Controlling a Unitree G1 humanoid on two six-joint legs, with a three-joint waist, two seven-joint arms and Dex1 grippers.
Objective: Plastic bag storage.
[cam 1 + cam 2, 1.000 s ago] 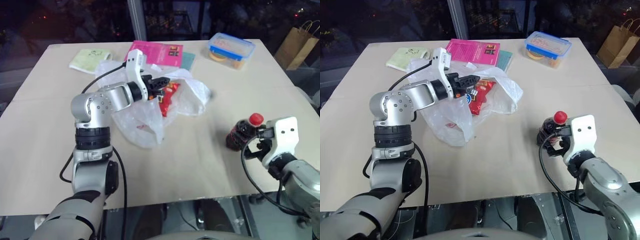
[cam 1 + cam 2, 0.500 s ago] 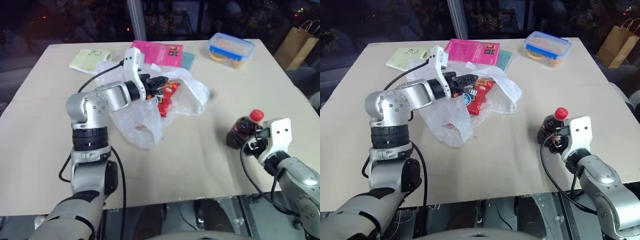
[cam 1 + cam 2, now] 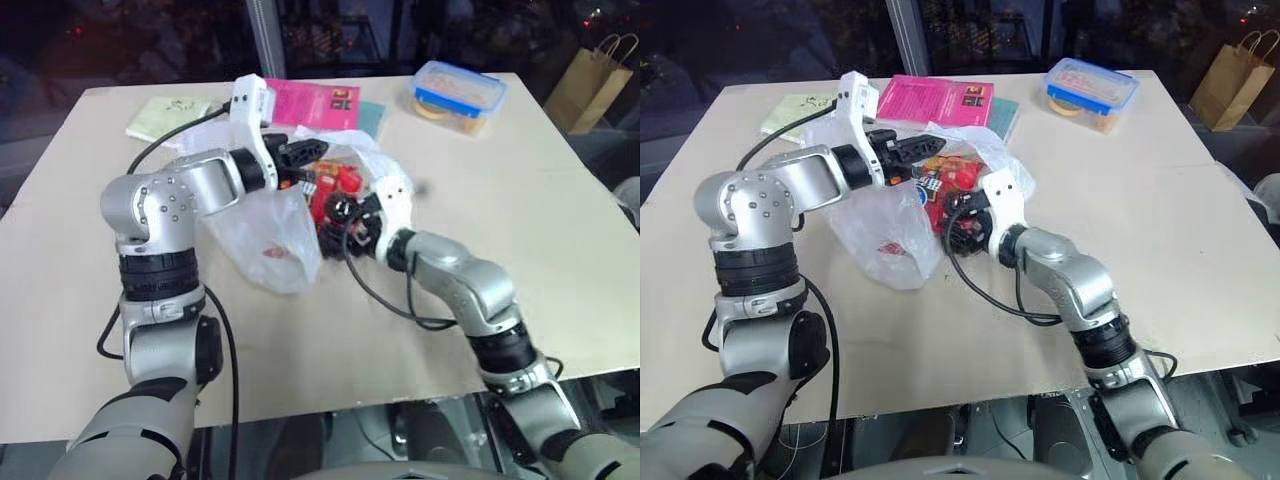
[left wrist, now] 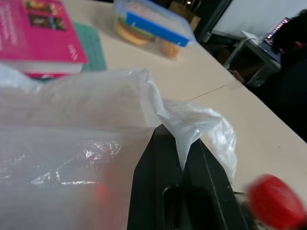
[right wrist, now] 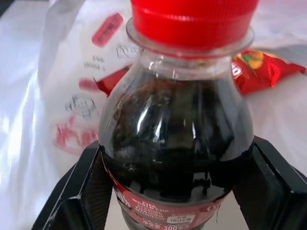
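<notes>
- The plastic bag (image 3: 890, 235) is thin, translucent white film, crinkled and faintly glossy, with red print.
- The bottle (image 5: 177, 129) is clear, shiny plastic holding dark liquid, under a smooth red plastic cap.
- The snack packet (image 5: 261, 69) is glossy red foil, creased.
- The table (image 3: 1200, 220) has a matt, pale beige top.
- The book (image 3: 935, 100) wears a smooth pink cover.
- The lidded food box (image 3: 1092, 84) is clear plastic with a blue rim.
- A paper bag (image 3: 1230, 75) in matt brown stands beyond the table.
</notes>
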